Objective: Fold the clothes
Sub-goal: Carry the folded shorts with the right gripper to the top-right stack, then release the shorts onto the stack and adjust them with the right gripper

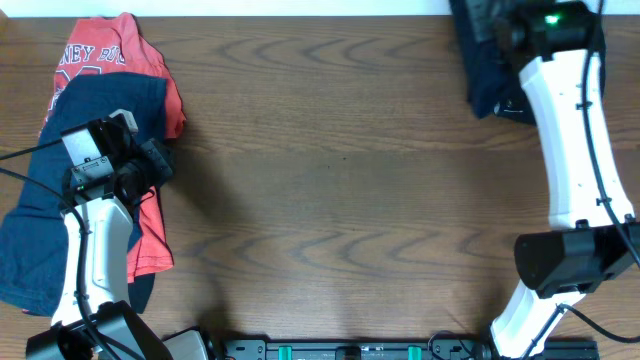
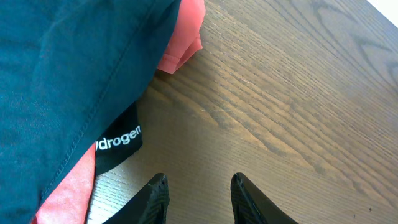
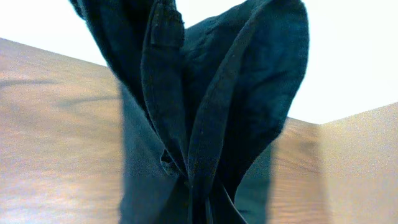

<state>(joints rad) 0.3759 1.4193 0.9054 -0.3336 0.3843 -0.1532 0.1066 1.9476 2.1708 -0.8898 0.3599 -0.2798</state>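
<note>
Overhead view: a dark brown wooden table with wavy grain is seen. At 10 o'clock a red T-shirt with white lettering is spread in soft rumples, and navy shorts are draped across it, trailing down toward 8 o'clock. The left gripper is held over the inner edge of this pile, at the end of a smooth white arm. At 1 o'clock a dark garment is held up at the far table edge by the right gripper, whose jaws are out of the frame there.

Left wrist view: two black, rounded fingers are seen at 6 o'clock, set narrowly apart with nothing between them and bare wood grain beneath. Matte navy cloth with a stitched hem fills the 10 o'clock part. Red cloth shows beneath it at 12 and 7 o'clock. A black woven label with white letters hangs out from under the hem.

Right wrist view: the dark garment is gathered into upright pleats and seamed ridges. These converge at 6 o'clock, where the cloth is pinched by the closed claw. The fingers themselves show at the bottom edge, on either side of the fabric.
</note>
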